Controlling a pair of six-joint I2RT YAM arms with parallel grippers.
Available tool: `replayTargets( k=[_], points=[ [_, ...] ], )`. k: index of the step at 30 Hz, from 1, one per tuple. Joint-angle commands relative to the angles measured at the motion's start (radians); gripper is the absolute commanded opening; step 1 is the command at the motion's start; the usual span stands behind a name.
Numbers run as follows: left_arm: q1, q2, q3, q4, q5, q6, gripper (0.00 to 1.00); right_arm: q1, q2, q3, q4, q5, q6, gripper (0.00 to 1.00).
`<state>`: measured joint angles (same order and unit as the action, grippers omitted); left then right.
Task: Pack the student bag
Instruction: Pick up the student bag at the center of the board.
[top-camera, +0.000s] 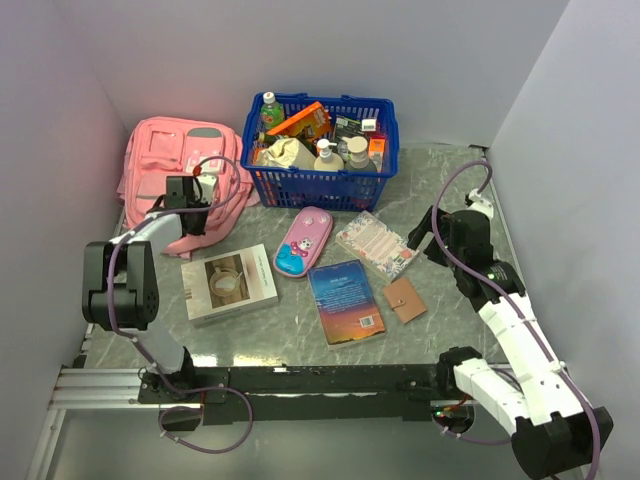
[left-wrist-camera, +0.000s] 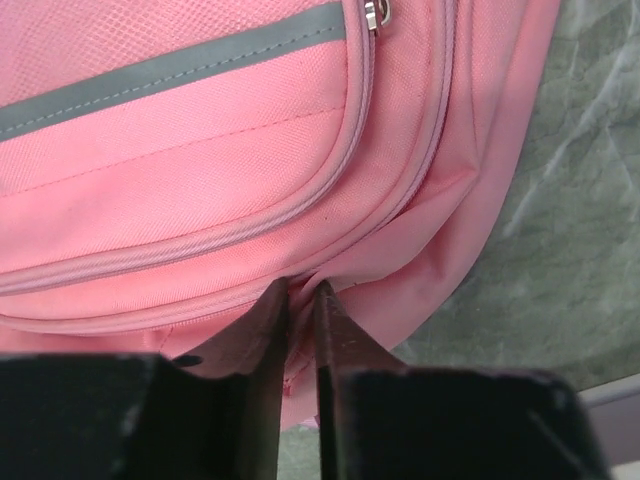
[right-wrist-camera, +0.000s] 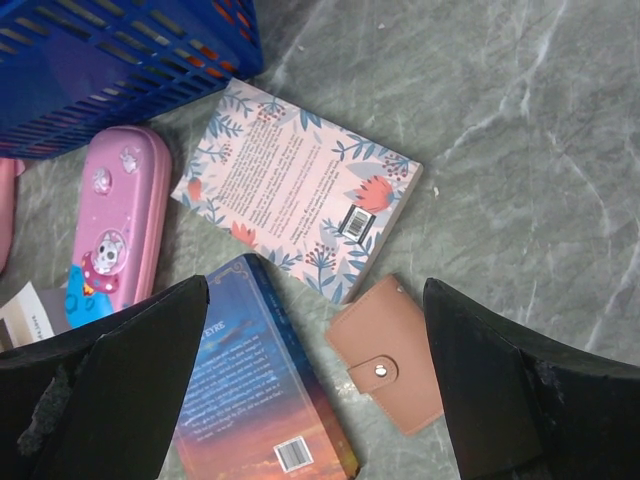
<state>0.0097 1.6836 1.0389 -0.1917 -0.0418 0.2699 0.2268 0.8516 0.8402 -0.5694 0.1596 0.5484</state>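
Note:
The student bag (top-camera: 172, 160) is a pink backpack with grey trim, lying at the back left of the table. My left gripper (top-camera: 193, 192) is on its right lower edge. In the left wrist view the gripper (left-wrist-camera: 300, 292) is shut on a fold of the bag's pink fabric (left-wrist-camera: 200, 180), just below a zipped pocket. My right gripper (top-camera: 420, 240) is open and empty above the table on the right. In the right wrist view it (right-wrist-camera: 315, 290) hovers over a brown wallet (right-wrist-camera: 388, 355) and a blue book (right-wrist-camera: 255, 390).
A blue basket (top-camera: 318, 178) full of bottles and packets stands at the back. In front lie a pink pencil case (top-camera: 303, 241), a floral book (top-camera: 375, 245), the blue book (top-camera: 345, 301), the wallet (top-camera: 405, 300) and a white book (top-camera: 230, 283).

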Motion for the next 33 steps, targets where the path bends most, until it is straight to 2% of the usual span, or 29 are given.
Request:
replayTargets(
  k=[1,5,7,19,23,28,33],
  points=[
    [0.006,0.016,0.033,0.011,-0.044,0.002,0.12,0.006,-0.037,-0.009,0.037,-0.017,-0.018,0.95],
    [0.006,-0.03,0.081,-0.044,-0.014,-0.03,0.04,0.006,-0.045,-0.007,0.036,-0.035,-0.018,0.94],
    [0.006,-0.067,0.151,-0.118,0.029,-0.064,0.01,0.005,-0.049,-0.006,0.037,-0.043,-0.018,0.93],
    [0.006,-0.248,0.475,-0.311,0.154,-0.124,0.01,0.005,-0.088,-0.004,0.037,-0.075,-0.025,0.91],
    [0.007,-0.288,0.588,-0.322,0.093,-0.136,0.01,0.006,-0.092,-0.009,0.039,-0.089,-0.028,0.9],
    [0.007,-0.297,0.821,-0.339,0.004,-0.146,0.01,0.006,-0.103,-0.018,0.042,-0.112,-0.025,0.89],
    [0.003,-0.338,0.937,-0.344,0.023,-0.13,0.01,0.005,-0.121,-0.027,0.046,-0.129,-0.025,0.89]
  ],
)
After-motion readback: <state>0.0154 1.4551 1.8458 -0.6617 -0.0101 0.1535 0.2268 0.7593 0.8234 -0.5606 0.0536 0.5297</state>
